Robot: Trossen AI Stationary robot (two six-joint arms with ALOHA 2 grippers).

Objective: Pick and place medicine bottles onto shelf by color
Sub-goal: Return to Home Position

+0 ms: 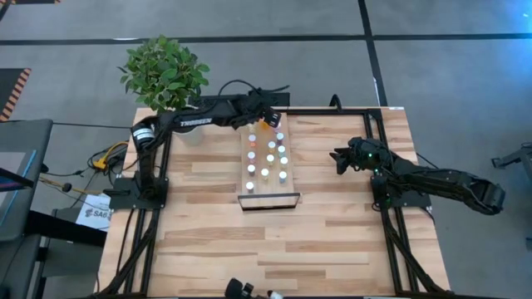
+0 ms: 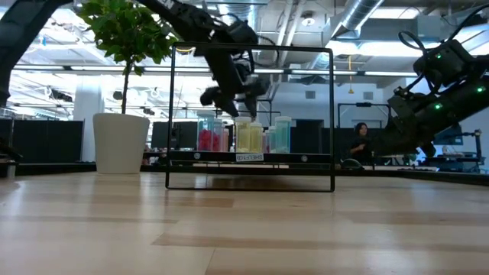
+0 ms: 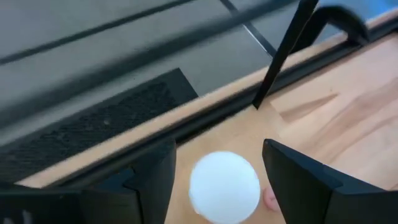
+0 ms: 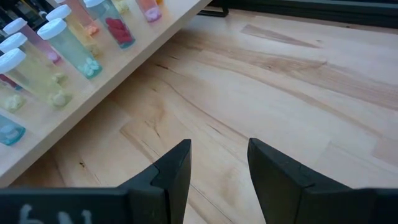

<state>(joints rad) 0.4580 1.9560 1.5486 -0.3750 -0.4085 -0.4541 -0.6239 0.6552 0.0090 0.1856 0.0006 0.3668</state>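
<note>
Several white-capped medicine bottles (image 1: 266, 154) stand upright in rows on the shelf (image 1: 259, 189), a light plank with a dark frame at its near end. In the low view the bottles (image 2: 244, 136) show pink, yellow and teal. My left gripper (image 1: 268, 119) hovers open over the shelf's far end. One bottle's white cap (image 3: 224, 185) shows between its fingers, with a gap on each side. My right gripper (image 1: 339, 158) waits open to the right of the shelf, with nothing between its fingers (image 4: 219, 162).
A potted plant (image 1: 164, 75) in a white pot (image 2: 121, 143) stands at the table's far left corner. Dark frame bars (image 1: 366, 112) run along the table's far and side edges. Bare tabletop (image 1: 274, 249) lies on the near side of the shelf.
</note>
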